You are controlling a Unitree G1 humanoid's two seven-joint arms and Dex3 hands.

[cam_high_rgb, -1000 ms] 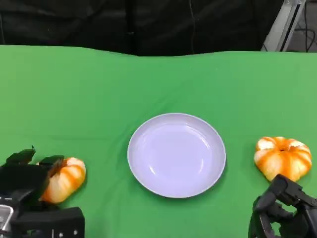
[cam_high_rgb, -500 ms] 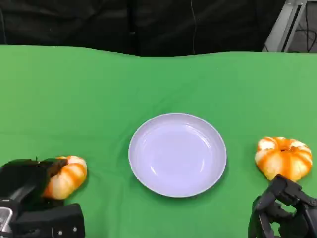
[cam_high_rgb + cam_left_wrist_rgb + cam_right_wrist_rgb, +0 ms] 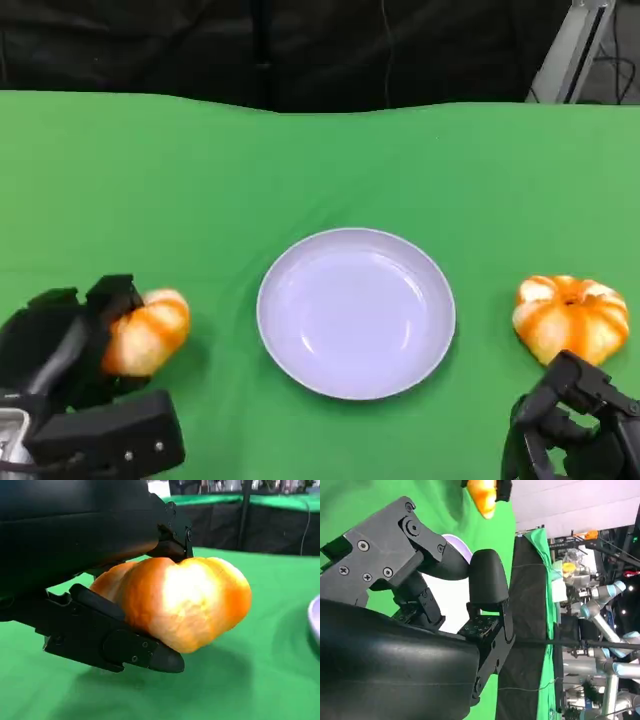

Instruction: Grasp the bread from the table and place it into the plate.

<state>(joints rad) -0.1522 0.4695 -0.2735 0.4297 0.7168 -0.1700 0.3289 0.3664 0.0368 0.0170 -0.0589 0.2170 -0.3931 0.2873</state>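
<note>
From the head view, my left hand [image 3: 70, 345] grips a pumpkin-shaped bread [image 3: 148, 332] left of the lavender plate [image 3: 356, 312]; another bread [image 3: 571, 317] lies beyond my right hand [image 3: 570, 425]. In the left wrist view, my fingers [image 3: 115, 640] clamp one end only, so it may slip. In the right wrist view, my fingers [image 3: 485, 587] curl on nothing.

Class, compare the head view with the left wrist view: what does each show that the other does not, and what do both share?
Head view alone: the whole plate, a second bread to the right of the plate, and the right robot hand near it. Left wrist view alone: a green strip beyond the black sheet in the background. Both: the left robot hand gripping that bread, and the green table.
</note>
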